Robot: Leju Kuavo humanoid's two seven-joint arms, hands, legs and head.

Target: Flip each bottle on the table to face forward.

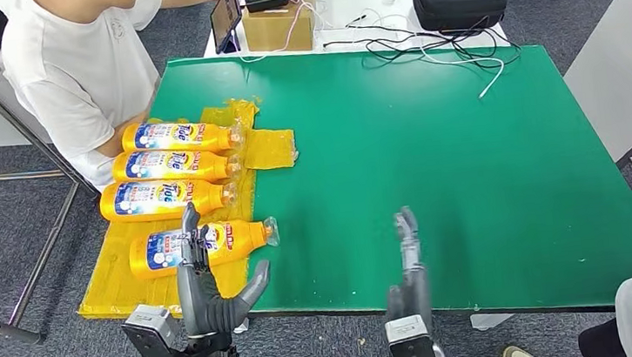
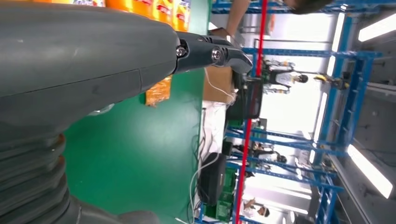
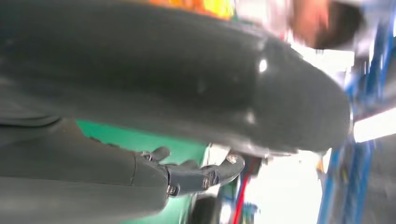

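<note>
Heads up, your left hand (image 1: 205, 290) partly covers the nearest bottle (image 1: 201, 246): its raised fingers cross the label, so you can't tell from the head view whether they touch it or just hang above. Fingers are spread, thumb out to the side, nothing gripped. That bottle lies on its side on the yellow sheet (image 1: 117, 281) at the bench (image 1: 469, 172) edge, cap toward the green middle. Three more bottles (image 1: 173, 168) lie side by side just beyond it, labels up, next to a person in a white shirt (image 1: 79, 66).

Your right hand (image 1: 407, 266) is over bare green, well apart from the bottles, fingers straight and loose, holding nothing.

The left wrist view gets you a sliver of orange bottle (image 2: 149, 8) past the hand's cover (image 2: 84, 60). The right wrist view is blurry, mostly grey cover (image 3: 177, 79).
</note>
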